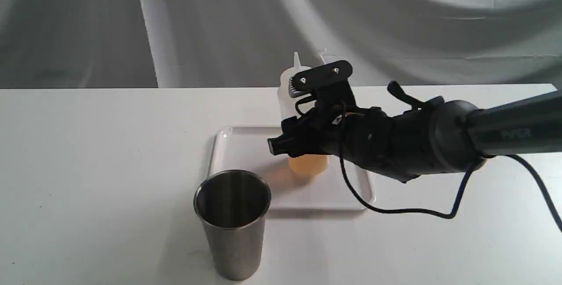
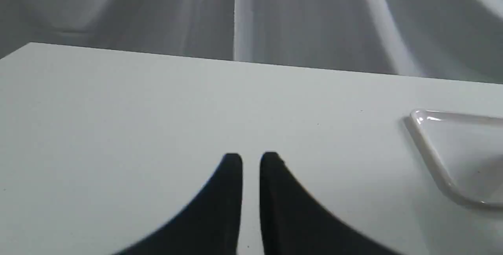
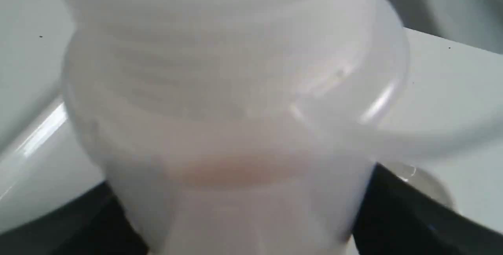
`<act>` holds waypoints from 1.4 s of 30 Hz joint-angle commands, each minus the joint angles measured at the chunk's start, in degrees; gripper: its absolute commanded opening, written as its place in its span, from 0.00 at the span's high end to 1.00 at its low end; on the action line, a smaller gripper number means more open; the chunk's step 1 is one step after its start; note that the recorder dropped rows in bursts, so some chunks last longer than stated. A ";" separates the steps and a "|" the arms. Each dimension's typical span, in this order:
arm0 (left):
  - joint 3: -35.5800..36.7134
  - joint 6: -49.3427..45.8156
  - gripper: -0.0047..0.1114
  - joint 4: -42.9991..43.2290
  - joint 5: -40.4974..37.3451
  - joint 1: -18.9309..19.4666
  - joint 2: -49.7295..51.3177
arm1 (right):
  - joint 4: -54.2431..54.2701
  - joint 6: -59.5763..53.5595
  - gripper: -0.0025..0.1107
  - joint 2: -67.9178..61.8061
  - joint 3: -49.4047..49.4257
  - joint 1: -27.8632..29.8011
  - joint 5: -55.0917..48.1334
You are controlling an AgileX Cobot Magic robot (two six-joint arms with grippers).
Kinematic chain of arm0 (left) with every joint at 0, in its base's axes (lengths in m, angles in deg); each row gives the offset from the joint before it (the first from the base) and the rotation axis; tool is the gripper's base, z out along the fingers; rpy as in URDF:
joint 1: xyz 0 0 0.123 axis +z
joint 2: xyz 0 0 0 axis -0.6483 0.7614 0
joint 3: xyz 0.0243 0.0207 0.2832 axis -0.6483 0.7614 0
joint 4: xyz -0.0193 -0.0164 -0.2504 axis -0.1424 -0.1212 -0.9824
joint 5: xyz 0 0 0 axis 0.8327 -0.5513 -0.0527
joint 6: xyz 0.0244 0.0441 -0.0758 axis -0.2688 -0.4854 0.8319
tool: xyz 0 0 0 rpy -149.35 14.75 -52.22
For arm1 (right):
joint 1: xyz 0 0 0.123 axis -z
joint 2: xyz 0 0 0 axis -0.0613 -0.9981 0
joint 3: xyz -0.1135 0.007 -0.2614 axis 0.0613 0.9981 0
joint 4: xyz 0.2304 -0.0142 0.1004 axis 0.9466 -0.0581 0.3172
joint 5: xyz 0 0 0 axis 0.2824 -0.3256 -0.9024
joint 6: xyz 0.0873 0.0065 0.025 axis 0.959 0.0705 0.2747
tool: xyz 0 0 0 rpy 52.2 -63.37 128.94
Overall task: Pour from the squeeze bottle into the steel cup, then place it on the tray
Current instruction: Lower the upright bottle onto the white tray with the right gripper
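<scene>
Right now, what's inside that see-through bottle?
Amber-orange liquid fills the bottom of the squeeze bottle, standing on the tray. The black jaws cover its middle, so how high the liquid reaches is hidden.

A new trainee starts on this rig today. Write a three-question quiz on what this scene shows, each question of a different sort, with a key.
1. True or false: the squeeze bottle stands upright on the tray.
2. Pick one. The steel cup is:
A) on the tray
B) upright on the table, off the tray
C) tipped over on the table
3. Short answer: which side's jaws stand on either side of the squeeze bottle?

Key
1. True.
2. B.
3. Those of the right gripper.
</scene>
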 commanded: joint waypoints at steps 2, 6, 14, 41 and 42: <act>0.25 0.13 0.89 -0.23 -0.07 -0.28 0.16 | -0.88 0.70 0.98 0.39 -0.67 -0.02 2.09; 0.25 0.13 0.89 -0.23 -0.07 -0.28 0.16 | -0.88 0.68 0.98 0.39 -0.67 -0.02 1.97; 0.25 0.13 0.89 -0.23 -0.07 -0.28 0.16 | -0.88 1.37 0.98 0.39 -0.67 -0.02 1.97; 0.25 0.13 0.89 -0.23 -0.07 -0.28 0.16 | -6.38 1.65 0.45 0.39 -0.67 -0.02 -0.82; 0.25 0.13 0.89 -0.23 -0.07 -0.28 0.16 | -6.38 1.65 0.42 0.39 -0.67 -0.02 -0.82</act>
